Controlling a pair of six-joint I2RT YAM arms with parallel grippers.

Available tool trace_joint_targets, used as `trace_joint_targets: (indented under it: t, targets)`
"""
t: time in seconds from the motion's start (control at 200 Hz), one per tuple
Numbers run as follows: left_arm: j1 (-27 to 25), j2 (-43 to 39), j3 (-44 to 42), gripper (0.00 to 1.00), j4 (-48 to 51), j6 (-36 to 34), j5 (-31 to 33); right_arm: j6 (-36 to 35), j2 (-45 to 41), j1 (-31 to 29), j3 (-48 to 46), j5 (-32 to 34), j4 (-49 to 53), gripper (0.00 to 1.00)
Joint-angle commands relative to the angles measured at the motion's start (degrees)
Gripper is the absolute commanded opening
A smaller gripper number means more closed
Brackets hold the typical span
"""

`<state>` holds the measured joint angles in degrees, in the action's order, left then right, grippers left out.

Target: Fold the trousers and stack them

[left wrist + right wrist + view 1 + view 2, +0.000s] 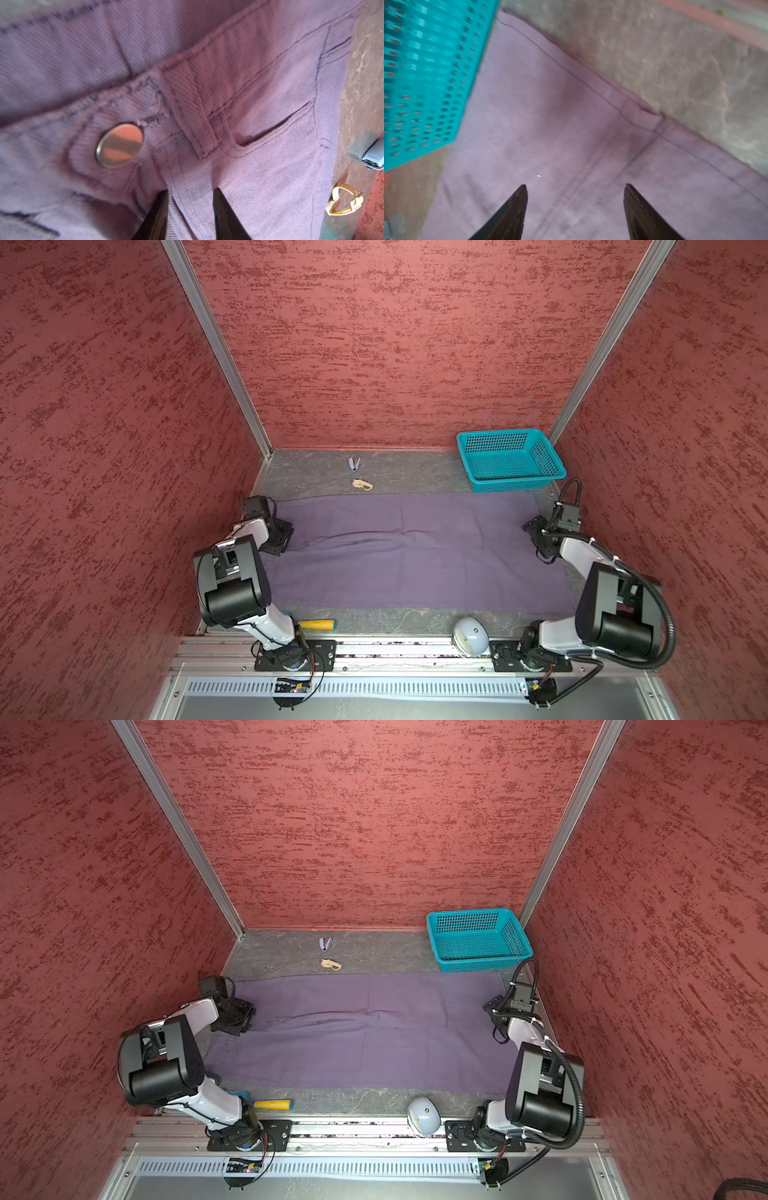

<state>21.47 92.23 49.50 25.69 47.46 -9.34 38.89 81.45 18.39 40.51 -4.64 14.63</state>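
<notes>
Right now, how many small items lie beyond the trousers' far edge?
2: a blue-grey gadget by the back wall; a beige heart-shaped clip nearer the trousers. The basket may hide more.

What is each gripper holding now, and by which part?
The left gripper is not yet holding the soft purple cloth trousers, its open fingers astride the fly fold beside the round metal button; the right gripper is open, holding nothing.
</notes>
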Motion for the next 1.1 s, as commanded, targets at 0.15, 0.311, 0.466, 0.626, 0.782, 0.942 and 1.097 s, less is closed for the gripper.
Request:
trace_joint_targets:
  t: [0.15, 0.311, 0.466, 0.626, 0.782, 0.942, 1.097]
  targets:
    - [-1.1, -3.3, -1.3, 0.4, 6.0, -1.9, 2.2, -2.7, 0.9, 1.0, 5.3, -1.5, 0.0, 0.17]
    - [-2.8, -8.8, -0.4, 0.43, 9.4, -3.4, 2.0, -2.6, 6.1, 1.0, 8.3, -6.3, -0.6, 0.0]
    - [-4.8, -17.0, 0.9, 0.52, 14.9, -6.0, 4.9, -3.8, 5.9, 1.0, 7.2, -6.1, -0.3, 0.0]
    - [-5.5, -22.5, 0.4, 0.51, 17.7, -7.6, 5.3, -7.4, 6.1, 1.0, 8.0, -4.9, 2.3, 0.0]
    - [-15.2, -22.6, 0.3, 0.45, 18.3, -6.7, 5.9, -7.1, 6.0, -0.8, 6.9, -6.3, 1.1, 0.0]
    - [-32.2, -17.3, 3.5, 0.45, 16.8, -6.6, 8.9, -6.0, 7.1, -8.7, 6.6, -7.0, -2.1, 0.0]
    - [-42.3, -10.2, 5.5, 0.46, 13.6, -7.0, 8.6, -7.2, 6.5, -20.9, 8.1, -5.5, -8.0, 0.0]
